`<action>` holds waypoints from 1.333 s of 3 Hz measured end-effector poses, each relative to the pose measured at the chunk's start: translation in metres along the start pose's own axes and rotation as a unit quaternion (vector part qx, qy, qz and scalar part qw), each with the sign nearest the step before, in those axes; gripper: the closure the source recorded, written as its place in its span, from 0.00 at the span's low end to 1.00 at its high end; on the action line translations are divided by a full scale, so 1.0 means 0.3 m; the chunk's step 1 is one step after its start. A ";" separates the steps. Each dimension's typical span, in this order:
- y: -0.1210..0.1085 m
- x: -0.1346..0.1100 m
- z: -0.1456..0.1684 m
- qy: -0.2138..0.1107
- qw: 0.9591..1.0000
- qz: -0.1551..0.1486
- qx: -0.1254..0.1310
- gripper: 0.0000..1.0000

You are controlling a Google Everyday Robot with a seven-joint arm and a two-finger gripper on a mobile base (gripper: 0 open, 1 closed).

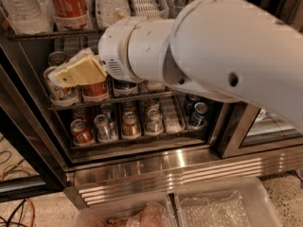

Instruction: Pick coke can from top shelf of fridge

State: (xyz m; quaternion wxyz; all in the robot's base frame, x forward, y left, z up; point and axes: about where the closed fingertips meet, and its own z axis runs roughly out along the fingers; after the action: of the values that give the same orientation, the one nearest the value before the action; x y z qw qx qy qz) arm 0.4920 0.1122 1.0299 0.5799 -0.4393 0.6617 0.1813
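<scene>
One coke can [69, 4], top cropped, above gripper [60, 77]

- Red with white script on the coke can [68, 4], up on the dark wire top shelf [33, 34].
- Cream-yellow on the gripper [66, 75], in front of the middle rack's cans at left; white and pale grey on the arm [213, 46] behind it.
- Black on the fridge [26, 122] door frames, ribbed silver steel along its base.
- Red-orange and silver among the lower cans [81, 132]; dark blue on one can [199, 113] at right.
- Clear, frosted plastic for the bins [259, 189]; speckled beige on the floor [40, 212].
</scene>
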 end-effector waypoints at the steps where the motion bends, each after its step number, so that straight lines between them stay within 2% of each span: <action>1: 0.055 0.024 0.066 -0.002 0.999 0.007 0.038 0.00; 2: 0.009 0.010 0.062 -0.017 0.997 0.021 0.072 0.00; 3: 0.009 0.006 0.062 -0.017 0.997 0.020 0.072 0.00; 4: 0.003 0.008 0.055 -0.022 0.996 0.027 0.088 0.00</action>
State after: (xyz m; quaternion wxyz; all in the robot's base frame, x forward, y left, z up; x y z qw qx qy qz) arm 0.5017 0.1242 1.0231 0.6257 -0.3648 0.6735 0.1478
